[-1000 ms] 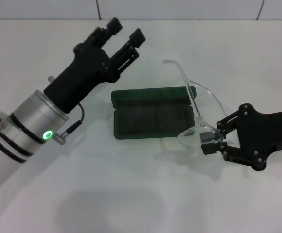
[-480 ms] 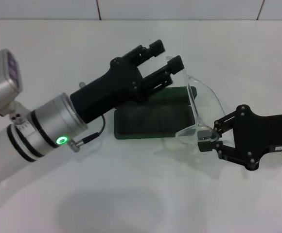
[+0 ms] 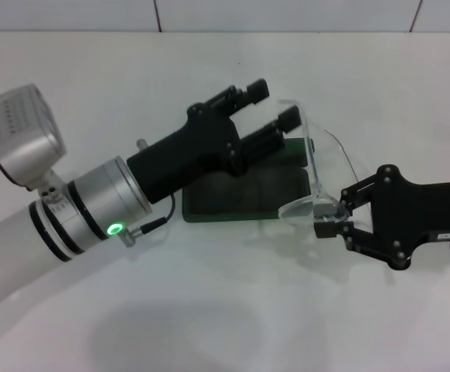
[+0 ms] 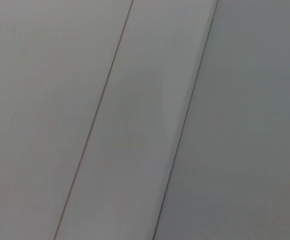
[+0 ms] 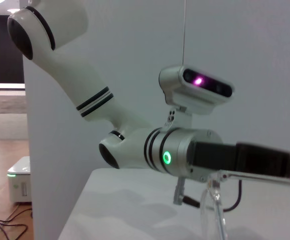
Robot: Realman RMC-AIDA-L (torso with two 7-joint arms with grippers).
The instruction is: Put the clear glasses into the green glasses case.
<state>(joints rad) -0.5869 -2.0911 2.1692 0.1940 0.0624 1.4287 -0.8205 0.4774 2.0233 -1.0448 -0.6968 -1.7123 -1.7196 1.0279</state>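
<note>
Clear glasses [image 3: 316,174] gripped by right pincer [image 3: 330,219]; spread left pincer [image 3: 274,105] overhangs green case [image 3: 248,194].

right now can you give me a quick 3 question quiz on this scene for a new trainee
1. True or false: the green glasses case lies open on the table.
2. Which hand holds the clear glasses? A) left hand B) right hand C) neither
3. Fill in: the left hand is open and reaches over the ____.

Key: 1 true; 2 B, the right hand grips one end of the frame; 3 case.
</note>
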